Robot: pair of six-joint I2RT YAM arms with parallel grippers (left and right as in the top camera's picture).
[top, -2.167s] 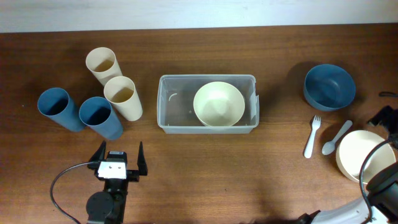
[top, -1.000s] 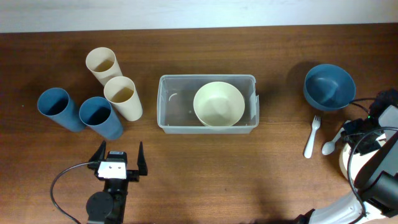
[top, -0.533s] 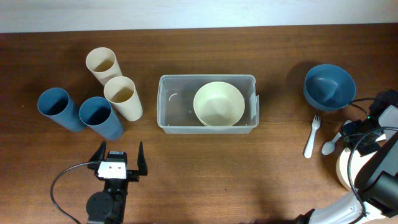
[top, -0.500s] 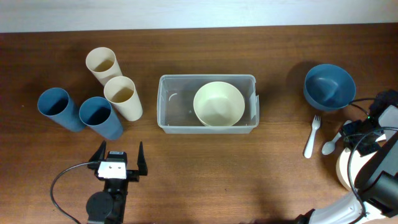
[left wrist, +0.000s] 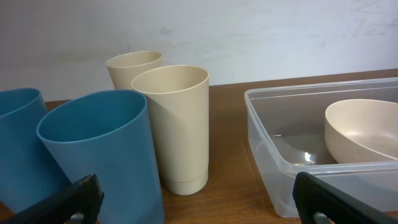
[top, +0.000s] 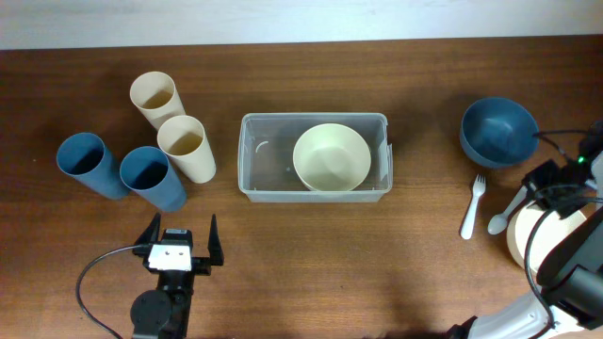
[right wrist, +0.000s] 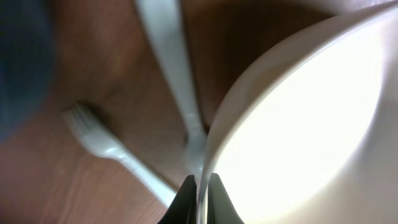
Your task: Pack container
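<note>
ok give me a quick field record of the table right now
container: centre, holds packed cream bowl
right gripper: shut on rim of second cream bowl
left gripper: open, empty
blue bowl: far right, on table
fork, spoon: on table beside second cream bowl
cream cups, blue cups: two each, left of container

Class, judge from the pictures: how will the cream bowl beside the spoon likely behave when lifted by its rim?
The cream bowl looks rigid, so it probably keeps its shape. Pinched at one rim spot by the right tool, it may tilt downward. Its smooth glossy surface might slip.
</note>
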